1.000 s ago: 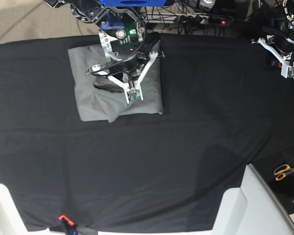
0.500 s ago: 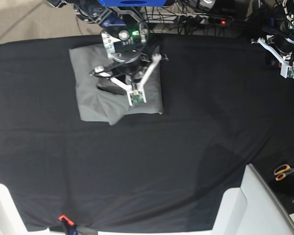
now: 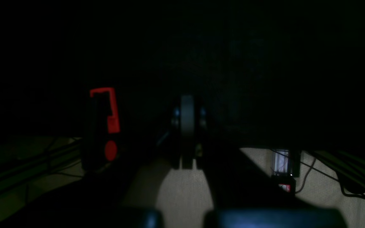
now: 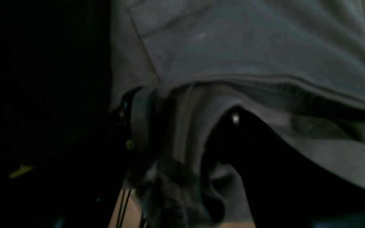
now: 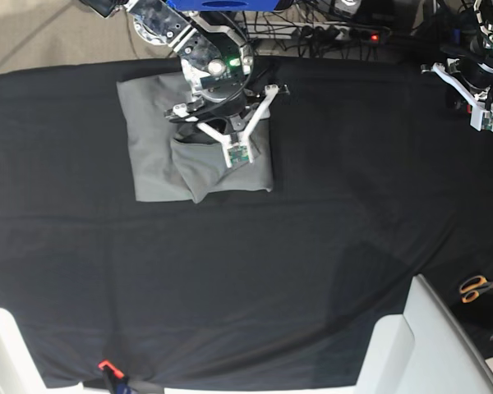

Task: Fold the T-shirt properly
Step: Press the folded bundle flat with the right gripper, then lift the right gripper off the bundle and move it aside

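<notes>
The grey T-shirt [image 5: 152, 156] lies folded into a rough square on the black table cloth [image 5: 271, 271] at the back left. My right gripper [image 5: 222, 131] is over the shirt's right half. In the right wrist view the right gripper [image 4: 182, 126] is part open around a bunched fold of the T-shirt [image 4: 265, 47], with the cloth between the fingers [image 4: 139, 117]. My left gripper [image 5: 479, 94] hangs at the back right corner, far from the shirt. In the dark left wrist view the left gripper [image 3: 187, 126] is shut and empty.
Orange-handled scissors [image 5: 476, 287] lie off the cloth at the right edge. A white panel [image 5: 431, 345] stands at the front right. A red clamp [image 5: 107, 365] grips the front edge, another [image 3: 106, 110] the back edge. Cables and a power strip [image 5: 345, 33] run behind.
My right gripper has moved right and slightly back, dragging the shirt's loose fold with it. The fold's lower corner has shifted right. The left arm has not moved.
</notes>
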Robot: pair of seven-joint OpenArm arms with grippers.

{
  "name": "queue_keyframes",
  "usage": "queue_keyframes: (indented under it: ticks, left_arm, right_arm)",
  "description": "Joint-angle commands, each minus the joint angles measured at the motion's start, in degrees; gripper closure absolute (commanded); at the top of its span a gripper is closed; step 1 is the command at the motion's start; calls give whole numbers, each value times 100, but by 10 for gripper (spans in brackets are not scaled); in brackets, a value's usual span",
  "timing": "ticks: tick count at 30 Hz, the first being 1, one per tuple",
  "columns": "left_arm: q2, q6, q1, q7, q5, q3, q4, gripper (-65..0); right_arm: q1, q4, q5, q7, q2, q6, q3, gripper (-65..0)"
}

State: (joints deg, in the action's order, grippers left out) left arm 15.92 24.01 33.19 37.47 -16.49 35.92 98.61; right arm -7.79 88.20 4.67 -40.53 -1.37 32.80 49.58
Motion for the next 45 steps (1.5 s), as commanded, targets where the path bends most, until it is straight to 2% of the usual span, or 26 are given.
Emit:
queue_keyframes:
  ticks: [1, 6, 10, 15, 18, 20, 23, 27, 30, 32, 34, 35, 37, 39, 44, 45]
  left_arm:
    - [91, -23, 26, -95, -8, 43, 69, 0]
    - [100, -23, 26, -95, -8, 43, 69, 0]
    - [118, -23, 26, -95, -8, 52, -45, 0]
    - [118, -23, 26, -95, -8, 52, -89, 0]
    - [118, -23, 26, -95, -8, 52, -89, 0]
    - [118, -23, 17, -95, -8, 52, -89, 0]
    - [118, -23, 17, -95, -8, 52, -89, 0]
    - [118, -23, -88, -95, -8, 52, -98, 0]
    - [118, -23, -123, -95, -8, 61, -212, 0]
    - [118, -23, -132, -95, 1, 61, -248, 0]
    - [118, -23, -132, -95, 1, 61, -248, 0]
    - [118, -23, -132, -95, 1, 61, -248, 0]
    - [118, -23, -132, -95, 1, 61, -248, 0]
    - [118, -23, -132, -95, 1, 61, -248, 0]
    - [118, -23, -141, -95, 1, 61, -239, 0]
    - [118, -23, -141, -95, 1, 61, -230, 0]
  right_arm:
    - [45, 107, -14, 93, 62, -172, 84, -270]
    - [54, 107, -14, 339, 53, -752, 136, -270]
    - [54, 133, -14, 453, 53, -1464, 145, -270]
    - [54, 230, -14, 497, 71, -2115, 127, -270]
    - [107, 336, -14, 497, 79, -2695, 145, -270]
    - [124, 582, -14, 497, 62, -3293, 127, -270]
    - [142, 1250, -40, 480, -70, -3926, 84, -270]
    - [115, 2358, -49, 453, -466, -3952, -374, -270]
    - [-122, 2560, -23, 453, -624, -3513, -1209, -260]
    - [-324, 2498, -23, 453, -633, -3240, -1798, -186]
    - [-570, 2384, -23, 453, -641, -3249, -2308, -35]
    - [-685, 2366, -23, 453, -641, -3249, -2510, 0]
    - [-887, 2349, -23, 453, -641, -3249, -2765, -21]
    - [-1036, 2226, -23, 453, -641, -3249, -2905, 0]
    - [-1045, 1373, -5, 489, -589, -3258, -2853, -2]
    - [-1001, 1197, 21, 489, -483, -3258, -2853, -2]
